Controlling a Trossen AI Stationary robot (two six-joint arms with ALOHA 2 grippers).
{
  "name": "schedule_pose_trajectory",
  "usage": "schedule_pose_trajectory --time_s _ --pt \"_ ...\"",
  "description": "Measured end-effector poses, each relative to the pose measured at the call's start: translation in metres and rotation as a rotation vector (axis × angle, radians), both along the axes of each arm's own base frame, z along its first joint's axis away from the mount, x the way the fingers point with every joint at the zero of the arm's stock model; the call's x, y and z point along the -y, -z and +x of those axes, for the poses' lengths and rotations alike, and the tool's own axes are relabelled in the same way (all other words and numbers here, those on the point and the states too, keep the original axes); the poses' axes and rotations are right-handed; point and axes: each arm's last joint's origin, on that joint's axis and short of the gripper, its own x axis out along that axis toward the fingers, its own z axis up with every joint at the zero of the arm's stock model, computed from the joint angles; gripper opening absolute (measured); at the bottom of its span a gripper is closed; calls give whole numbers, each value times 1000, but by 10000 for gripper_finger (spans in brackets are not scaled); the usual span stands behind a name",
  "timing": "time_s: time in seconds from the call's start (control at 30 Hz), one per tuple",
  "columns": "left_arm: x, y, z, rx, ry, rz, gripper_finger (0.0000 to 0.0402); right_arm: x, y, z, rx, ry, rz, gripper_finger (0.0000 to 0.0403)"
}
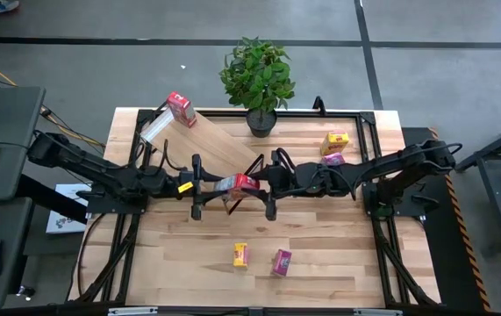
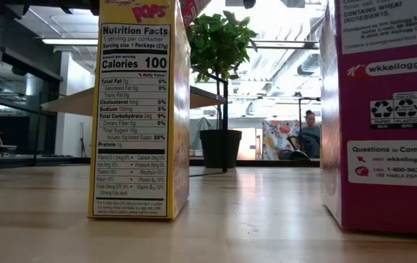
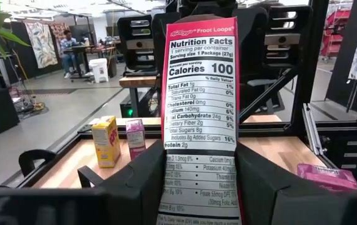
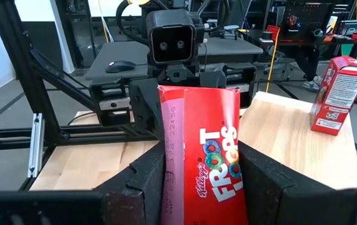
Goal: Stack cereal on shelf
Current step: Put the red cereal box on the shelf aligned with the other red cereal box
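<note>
Both of my grippers, left gripper [image 1: 199,187] and right gripper [image 1: 268,185], were clamped on opposite sides of one red cereal box [image 1: 238,183] above mid-worktop, its long axis running roughly up-down between them, the shelf [image 1: 206,139] just beyond, far-left, nearer my left arm.

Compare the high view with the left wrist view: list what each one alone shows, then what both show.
Only the high view: the shelf with a red box on it, the potted plant's pot, and a yellow box near the table's front edge.

Only the left wrist view: the held box's nutrition panel, and a person seated in the room behind.

Both: the Froot Loops box between left gripper and right gripper.
</note>
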Motion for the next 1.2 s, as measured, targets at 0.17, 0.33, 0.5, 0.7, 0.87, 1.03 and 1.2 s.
schedule_pose_trajectory --time_s 0.17,0.33,0.5,0.7,0.87,1.03,1.2 --pt "-3 -2 -5 -24 -69 31 145 4 -6 -10 -31 25 -52 152" --pt "-8 -7 -16 -35 -136 33 143 9 -25 -34 -48 97 -66 152" --pt "-15 -21 -38 2 -278 15 143 15 -27 -53 -129 145 -27 152" --pt "-31 -28 -53 159 -536 -14 143 15 -24 -55 -170 160 -7 152" --pt "-41 -2 -61 218 -578 2 143 15 -21 -54 -190 171 -23 152" --pt "-42 6 -79 252 -537 38 143 15 -19 -55 -207 182 -32 152" --pt "-45 11 -96 197 -524 30 143 14 -9 -48 -249 184 -43 152"
